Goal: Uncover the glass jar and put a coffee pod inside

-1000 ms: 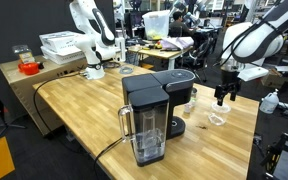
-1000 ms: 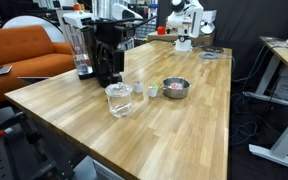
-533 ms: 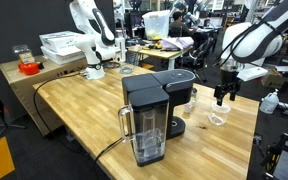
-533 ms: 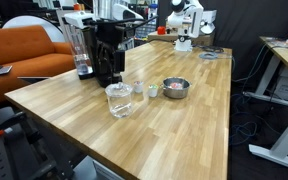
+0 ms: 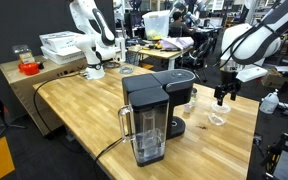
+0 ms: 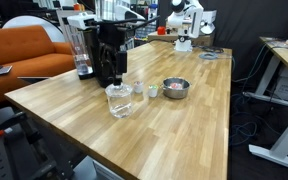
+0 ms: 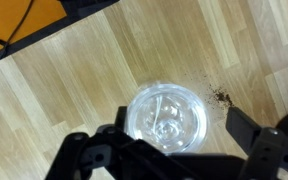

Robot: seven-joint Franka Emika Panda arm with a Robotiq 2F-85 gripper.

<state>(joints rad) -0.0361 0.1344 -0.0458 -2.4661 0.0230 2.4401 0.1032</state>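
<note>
While the arm reaches in from the right, here's the wooden table [image 5: 79,115] left to right in an exterior view: black cable [image 5: 72,80] runs across the left part. Black coffee machine [image 5: 156,100] sits mid-table, clear water tank [image 5: 147,135] on its near side. The glass jar [image 5: 217,117] is on the wood to the machine's right, near the table's right edge. Gripper [image 5: 222,97] hangs just above the jar, apart from it, pointing down.

Gripper state: jaws spread wide, nothing between them, nothing held.

In an exterior view from the opposite side, left to right: coffee machine, then the jar just in front of it. Next come two small pale pod-like items [image 6: 151,90], then a metal bowl [image 6: 175,88]. Jar and bowl are near each other, not touching. Jar looks closed, with a clear lid.

Wrist view, straight down: the jar is centred, round lidded top facing the camera. The black fingers [image 7: 246,135] stand either side of it, clear of the glass. Dark speck [image 7: 221,96] lies on the wood just right of the jar; can't tell what it is.
</note>
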